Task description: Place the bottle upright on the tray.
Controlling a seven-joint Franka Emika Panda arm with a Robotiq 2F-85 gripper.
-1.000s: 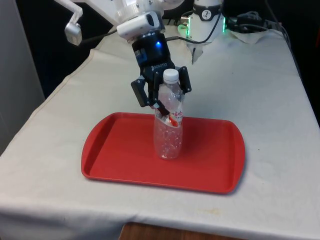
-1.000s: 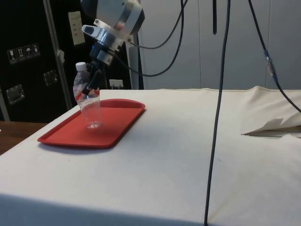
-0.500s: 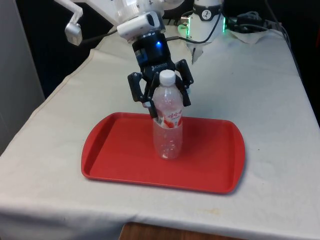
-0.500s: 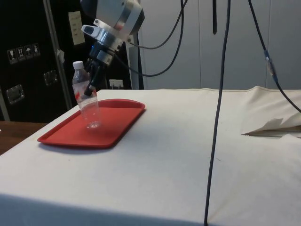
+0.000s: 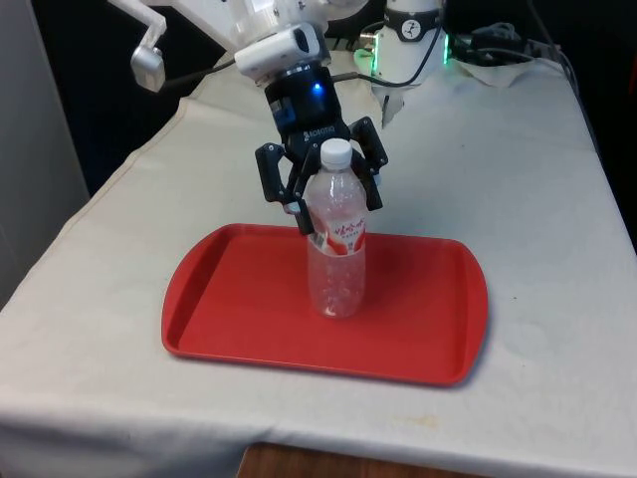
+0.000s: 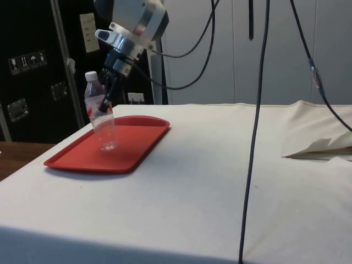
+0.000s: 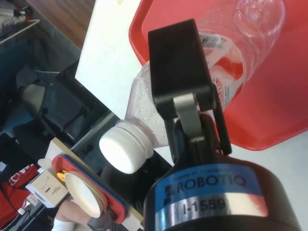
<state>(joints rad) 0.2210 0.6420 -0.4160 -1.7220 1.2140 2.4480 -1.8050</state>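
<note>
Tray: the red plastic tray (image 5: 229, 319) lies on the white cloth near the table's front edge, its long side running across the front view.
Bottle: the clear water bottle (image 5: 335, 261), white-capped with a red-and-white label, stands with its base on the tray floor, a little towards the front view's right of centre.
Bottle axis: close to vertical in the front view; in the side view the bottle (image 6: 101, 118) leans slightly, cap tipped away from the arm.
Gripper: the black two-finger gripper (image 5: 320, 187) sits just behind the bottle's shoulder, jaws spread to either side of the neck and not pressing it.
Gripper to bottle: the bottle lies in front of and below the fingers, its long axis running down from between them to the tray.
Judgement: the bottle looks released; the retreat should go up and back, clear of the cap.
</note>
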